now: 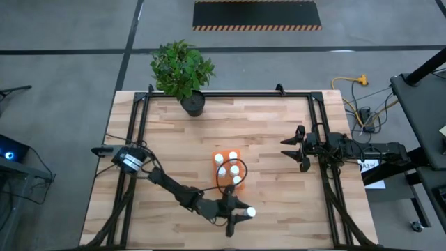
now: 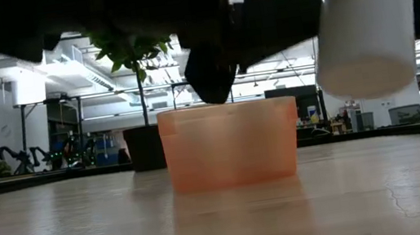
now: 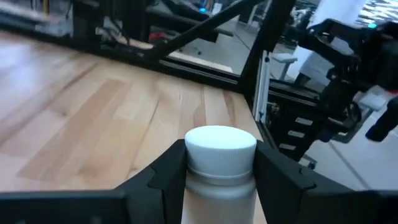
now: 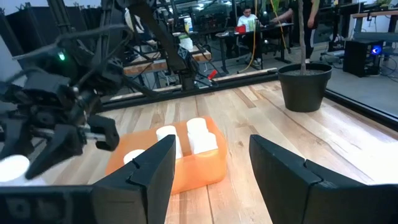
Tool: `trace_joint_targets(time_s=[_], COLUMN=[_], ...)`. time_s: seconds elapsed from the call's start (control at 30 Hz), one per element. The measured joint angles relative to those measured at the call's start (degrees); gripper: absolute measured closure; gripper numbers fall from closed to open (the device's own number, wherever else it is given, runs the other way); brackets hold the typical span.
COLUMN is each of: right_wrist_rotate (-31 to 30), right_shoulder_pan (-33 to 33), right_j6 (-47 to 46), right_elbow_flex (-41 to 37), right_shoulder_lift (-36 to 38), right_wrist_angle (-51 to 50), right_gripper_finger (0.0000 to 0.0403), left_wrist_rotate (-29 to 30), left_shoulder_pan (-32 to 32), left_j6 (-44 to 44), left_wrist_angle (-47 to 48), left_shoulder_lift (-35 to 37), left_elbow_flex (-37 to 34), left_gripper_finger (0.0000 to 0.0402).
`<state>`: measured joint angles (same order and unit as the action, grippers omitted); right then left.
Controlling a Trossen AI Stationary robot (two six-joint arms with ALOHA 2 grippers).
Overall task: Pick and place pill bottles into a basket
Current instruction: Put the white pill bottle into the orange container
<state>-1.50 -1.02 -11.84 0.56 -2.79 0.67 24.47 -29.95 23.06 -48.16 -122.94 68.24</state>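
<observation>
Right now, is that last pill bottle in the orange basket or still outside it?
Outside. The left gripper holds the pill bottle off the table, short of the basket.

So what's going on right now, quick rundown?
Left gripper shut on pill bottle, lifted near basket. Right gripper open, waiting aside. Nothing in the way.

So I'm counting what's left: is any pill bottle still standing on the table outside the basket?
No, the high view shows bottles only in the basket and one in the left gripper.
</observation>
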Motion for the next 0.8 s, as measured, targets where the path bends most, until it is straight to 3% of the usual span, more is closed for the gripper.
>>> trace_joint_targets(time_s=[0.23,0.47,0.8], right_wrist_rotate=[0.01,0.03,0.01], right_shoulder_pan=[0.01,0.0,0.0], right_j6=[0.0,0.0,0.0], right_elbow_flex=[0.0,0.0,0.0], right_shoulder_lift=[0.0,0.0,0.0], right_wrist_angle=[-0.01,0.01,-0.01], right_gripper_finger=[0.0209,0.0209,0.0209], left_wrist_rotate=[0.01,0.36,0.4], left_shoulder_pan=[-0.02,0.61,0.21], left_j6=[-14.78,-15.02,-13.01], left_wrist_angle=[-8.09,-16.89,-15.12], left_shoulder_lift=[-4.98,-9.45,-11.08], left_elbow_flex=[0.07,0.93,3.1], left_gripper_finger=[0.0263,0.0263,0.0263])
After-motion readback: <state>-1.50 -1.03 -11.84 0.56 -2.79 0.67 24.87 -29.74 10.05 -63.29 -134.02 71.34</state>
